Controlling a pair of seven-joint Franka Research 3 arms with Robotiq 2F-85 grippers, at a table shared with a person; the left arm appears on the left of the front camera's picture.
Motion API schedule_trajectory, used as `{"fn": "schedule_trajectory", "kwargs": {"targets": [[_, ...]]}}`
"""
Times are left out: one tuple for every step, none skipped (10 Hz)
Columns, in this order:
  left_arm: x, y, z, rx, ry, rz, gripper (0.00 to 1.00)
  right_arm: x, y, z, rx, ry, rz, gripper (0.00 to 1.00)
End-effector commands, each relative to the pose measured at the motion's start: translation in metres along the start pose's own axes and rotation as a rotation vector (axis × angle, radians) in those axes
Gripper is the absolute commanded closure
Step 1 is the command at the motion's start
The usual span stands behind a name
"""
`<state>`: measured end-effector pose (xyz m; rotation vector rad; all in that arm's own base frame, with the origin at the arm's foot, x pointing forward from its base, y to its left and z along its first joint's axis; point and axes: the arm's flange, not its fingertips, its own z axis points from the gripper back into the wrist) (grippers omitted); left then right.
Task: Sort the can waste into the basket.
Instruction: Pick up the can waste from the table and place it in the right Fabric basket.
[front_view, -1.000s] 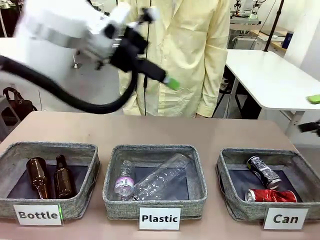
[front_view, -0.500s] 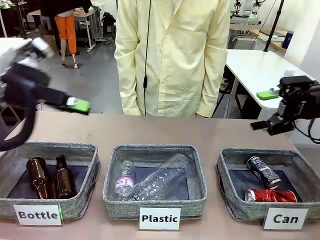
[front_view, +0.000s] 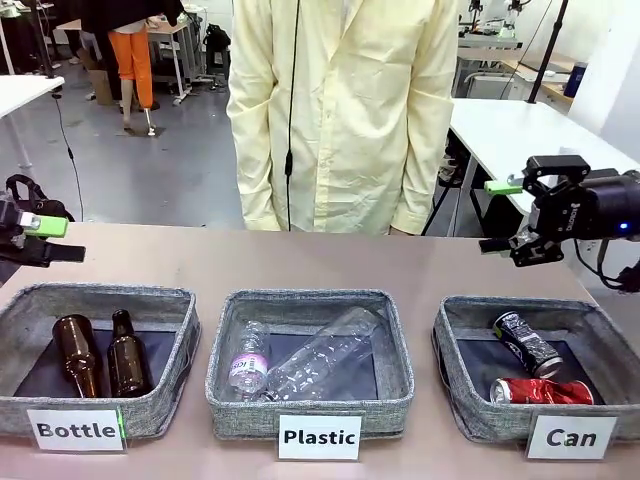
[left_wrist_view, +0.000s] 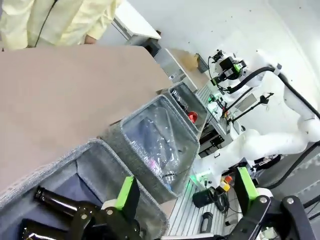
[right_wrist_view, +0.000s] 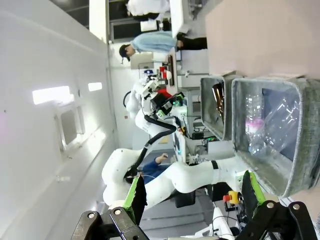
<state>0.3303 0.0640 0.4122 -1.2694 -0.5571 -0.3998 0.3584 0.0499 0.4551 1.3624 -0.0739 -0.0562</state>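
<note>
Left gripper (front_view: 45, 238) retreated leftward, right gripper (front_view: 503, 215) open.

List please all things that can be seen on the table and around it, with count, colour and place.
Can basket: one, grey, white "Can" label, table's right end.
Cans: two, both crushed, inside the Can basket; black can behind red can.
Plastic basket: one, grey, middle.
Plastic bottles: two, clear, in the Plastic basket.
Bottle basket: one, grey, left end.
Glass bottles: two, brown, in the Bottle basket.
Table: one, brown.
Person: one, pale yellow coat, far side.
Left pincer: open, empty, left edge.
Right pincer: open, empty, above the table's right end.
</note>
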Motion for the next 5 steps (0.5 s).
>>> {"fn": "schedule_trajectory", "kwargs": {"targets": [[0.0138,-0.0207,-0.0156,-0.013,0.004,-0.059,0.00,-0.0076,0.0006,-0.0052,0.000,0.067,0.002,0.00],[0.0138,-0.0207,-0.0156,-0.013,0.004,-0.059,0.00,-0.0076,0.0006,-0.0052,0.000,0.067,0.002,0.00],[0.0138,-0.0207,-0.0156,-0.013,0.004,-0.059,0.00,-0.0076,0.0006,-0.0052,0.000,0.067,0.002,0.00],[0.0138,-0.0207,-0.0156,-0.013,0.004,-0.059,0.00,-0.0076,0.0006,-0.0052,0.000,0.067,0.002,0.00],[0.0138,-0.0207,-0.0156,-0.013,0.004,-0.059,0.00,-0.0076,0.0006,-0.0052,0.000,0.067,0.002,0.00]]}}
